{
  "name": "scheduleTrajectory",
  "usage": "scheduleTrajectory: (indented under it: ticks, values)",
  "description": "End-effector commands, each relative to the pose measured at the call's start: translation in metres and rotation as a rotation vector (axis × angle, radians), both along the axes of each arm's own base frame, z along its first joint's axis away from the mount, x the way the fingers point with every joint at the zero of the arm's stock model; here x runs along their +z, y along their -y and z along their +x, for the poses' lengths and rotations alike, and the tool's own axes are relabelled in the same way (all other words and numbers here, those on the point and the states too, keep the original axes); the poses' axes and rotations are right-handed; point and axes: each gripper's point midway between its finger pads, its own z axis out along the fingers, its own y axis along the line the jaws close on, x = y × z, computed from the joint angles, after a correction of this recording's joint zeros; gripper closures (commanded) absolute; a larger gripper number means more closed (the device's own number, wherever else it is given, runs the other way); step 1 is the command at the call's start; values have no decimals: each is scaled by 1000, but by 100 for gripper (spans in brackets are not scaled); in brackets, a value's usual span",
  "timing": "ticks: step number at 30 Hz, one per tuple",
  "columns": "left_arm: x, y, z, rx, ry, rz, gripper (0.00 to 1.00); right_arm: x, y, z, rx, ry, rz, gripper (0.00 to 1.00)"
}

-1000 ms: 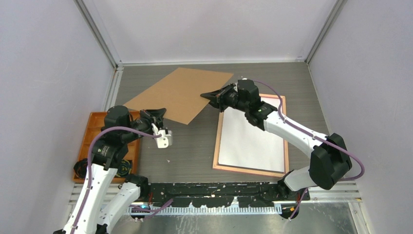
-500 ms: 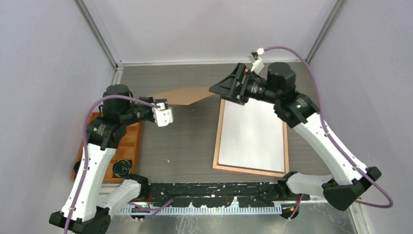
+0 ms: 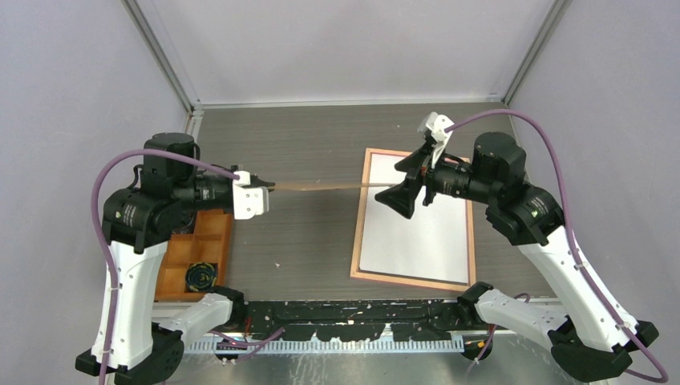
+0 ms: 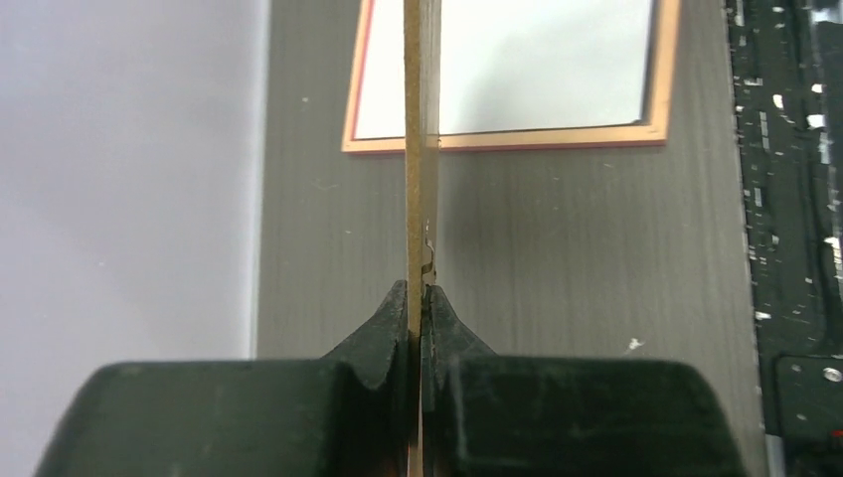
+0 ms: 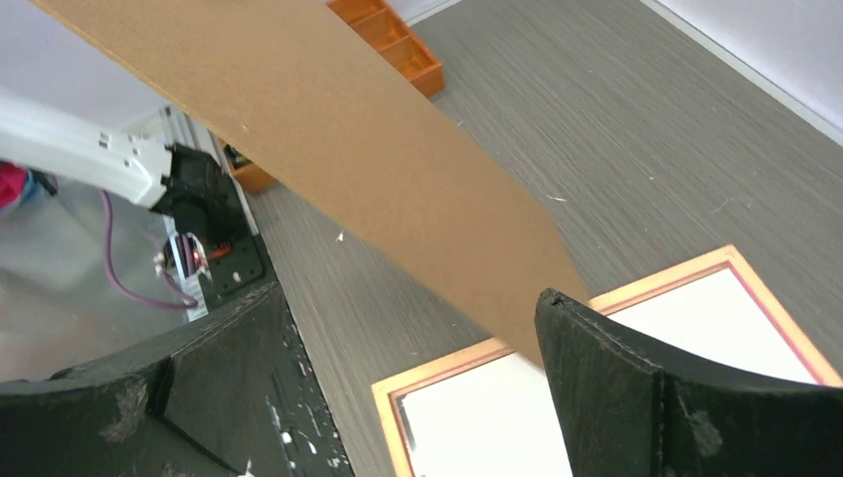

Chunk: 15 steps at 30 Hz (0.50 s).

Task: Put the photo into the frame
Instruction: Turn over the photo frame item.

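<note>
While photo (image 3: 417,241) lies white-side up inside frame (image 3: 409,279), apparently seated, insertion looks done. Left claw (image 3: 269,187) clamped tight on backing board (image 3: 321,187) edge, board held aloft left of frame. Right claw (image 3: 405,180) gaping, empty, above frame's far corner. Backing unfitted.

From above you got the thin brown fibreboard sheet (image 3: 321,187) edge-on, left of the pink-bordered rectangular frame (image 3: 410,280), its face unseen. The black-and-white right arm (image 3: 497,172) covered the frame's far right corner; the white-backed photo (image 3: 409,241) inside hid its print.
</note>
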Motion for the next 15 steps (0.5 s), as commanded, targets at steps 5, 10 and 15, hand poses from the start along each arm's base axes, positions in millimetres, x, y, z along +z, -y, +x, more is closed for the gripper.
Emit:
scheduleTrajectory:
  ticks: [5,10,15]
  values:
    - [6,2,-17,-71,12,3,100,4,-31,-15,203,136,-47,7]
    - [6,2,-17,-69,4,5,100,-8,-49,-17,247,134,-71,10]
    - [4,1,-16,-66,1,14,100,-18,-62,-20,291,126,-89,11]
